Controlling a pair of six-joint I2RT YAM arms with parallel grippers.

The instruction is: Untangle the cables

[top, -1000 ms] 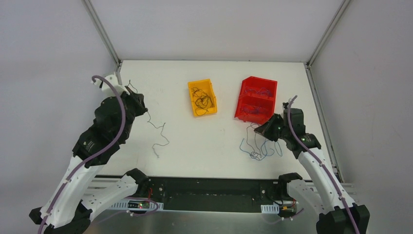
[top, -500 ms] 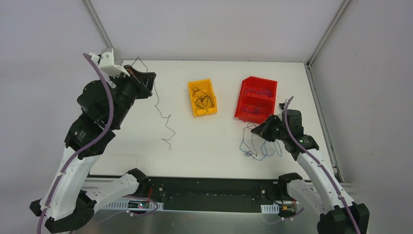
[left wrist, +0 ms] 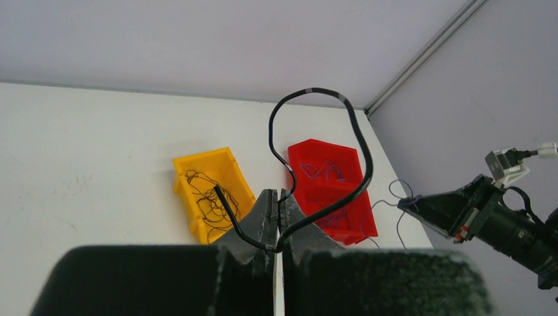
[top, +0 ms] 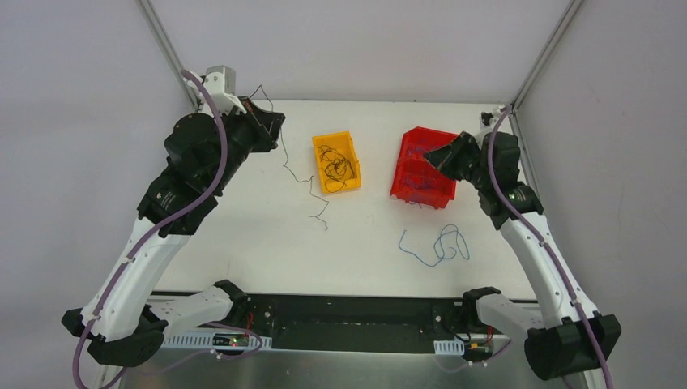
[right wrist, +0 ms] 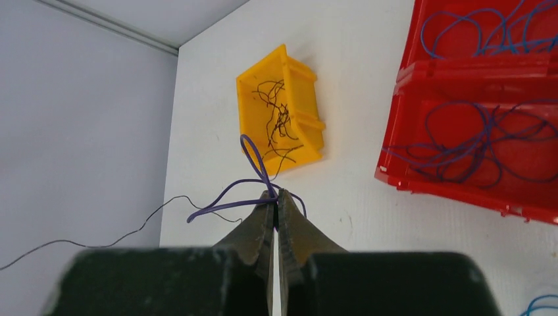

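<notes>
Left gripper (left wrist: pixel 277 207) clamped tight on thin curly black wire (left wrist: pixel 316 90), held aloft, tail dangling beside yellow plastic bin (top: pixel 317 162). Right gripper (right wrist: pixel 276 197) pinched closed on thin blue wire loop (right wrist: pixel 258 161) by red plastic bin (top: pixel 429 134). Second blue wire (top: pixel 437 247) lay loose on white table (top: pixel 243 235).

Likely a lab: white enclosure (top: pixel 364 44), metal framing (top: pixel 169 53).

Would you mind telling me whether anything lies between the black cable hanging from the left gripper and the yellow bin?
Nothing visible does. The left gripper holds the black cable beside the yellow bin, with only bare table between them. The right gripper, holding a blue cable, is away by the red bin.
</notes>
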